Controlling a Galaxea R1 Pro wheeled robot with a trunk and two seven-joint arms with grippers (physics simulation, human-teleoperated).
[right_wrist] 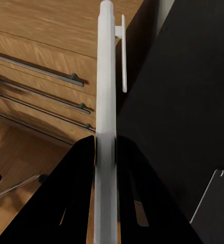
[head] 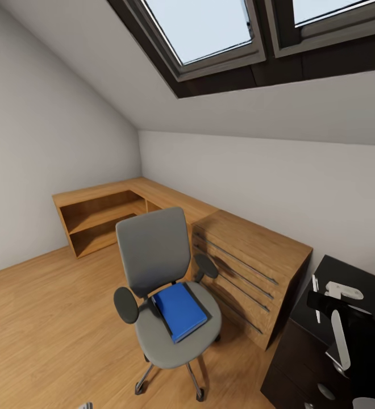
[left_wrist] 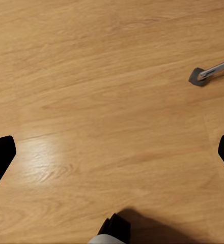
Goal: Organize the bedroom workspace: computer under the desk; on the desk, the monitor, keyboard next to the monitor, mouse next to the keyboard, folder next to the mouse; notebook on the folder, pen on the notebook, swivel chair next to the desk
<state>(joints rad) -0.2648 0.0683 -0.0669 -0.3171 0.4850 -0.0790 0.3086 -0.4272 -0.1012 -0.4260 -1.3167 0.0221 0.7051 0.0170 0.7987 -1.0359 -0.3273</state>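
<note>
R gripper (right_wrist: 106, 152) is clamped on the pen (right_wrist: 106, 76), both black fingers (right_wrist: 74, 193) pressed flat vs the slim white barrel, clip side out. In the head view the same pen (head: 338, 335) stands roughly upright in the R gripper (head: 340, 355) over the glossy black desk (head: 355, 278), near its corner. L gripper (left_wrist: 112, 152) hangs over bare wood floor (left_wrist: 91, 76), jaws wide apart, nothing between them; 1 chair caster leg (left_wrist: 214, 71) is off to the side.

Folder (head: 179, 311) lies on the swivel chair (head: 156, 255) seat, so it's not yet on the desk. A ringed grey edge, prob the notebook (right_wrist: 216, 201), sits on the desk top near the R gripper; can't be sure.

Step in hand, I'd say: pen carried, waiting for its stack. Next move prob needs the L arm to reach the chair seat & lift the folder across to the desk, then notebook on it, pen last.
</note>
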